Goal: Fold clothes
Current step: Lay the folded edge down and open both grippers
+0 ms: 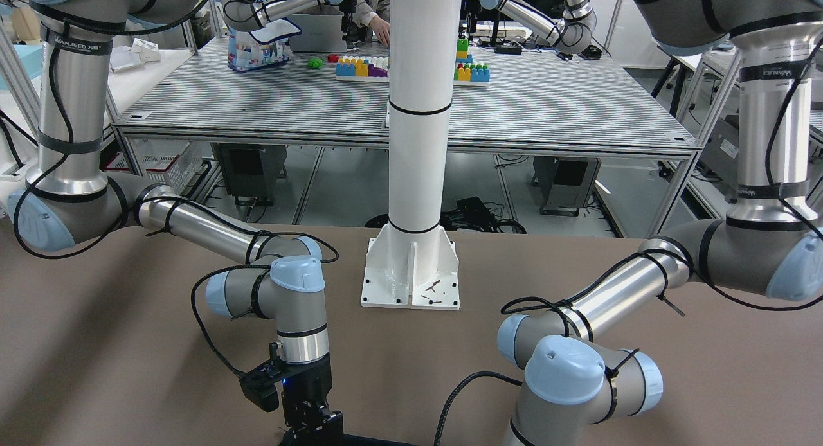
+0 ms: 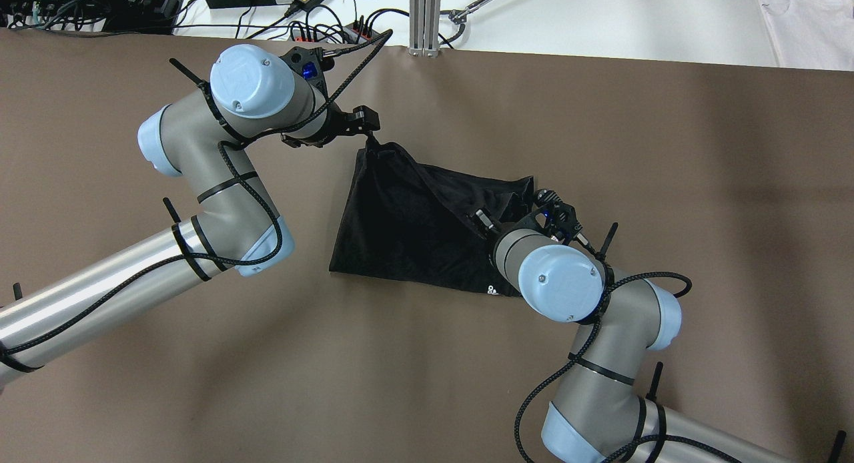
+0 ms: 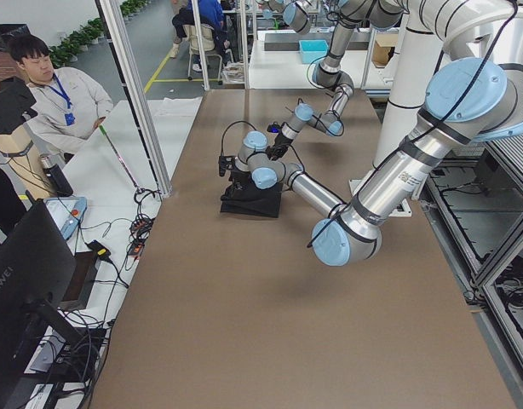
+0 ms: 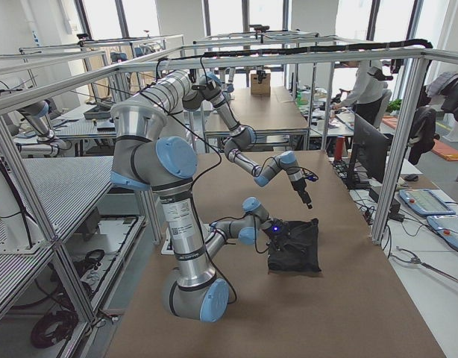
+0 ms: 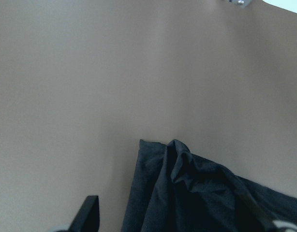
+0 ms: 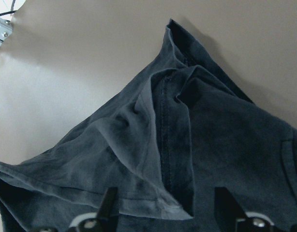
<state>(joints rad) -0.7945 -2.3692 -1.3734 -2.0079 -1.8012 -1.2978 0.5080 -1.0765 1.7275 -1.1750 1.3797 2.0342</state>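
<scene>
Brown table (image 2: 667,183) fills the overhead view, and the front view shows a white pillar (image 1: 419,112) bolted at its edge by the robot. The left arm (image 2: 220,176) and the right arm (image 2: 594,363) both bend in toward the middle. There the clothes (image 2: 407,229), one dark piece, lie on the table, a loose flap rumpled across the far side. The left gripper (image 2: 365,128) sits at the far left corner, which rises to a point beneath it; its jaws stand wide apart. The right gripper (image 6: 167,200) hovers over the right edge, jaws apart above a creased hem.
</scene>
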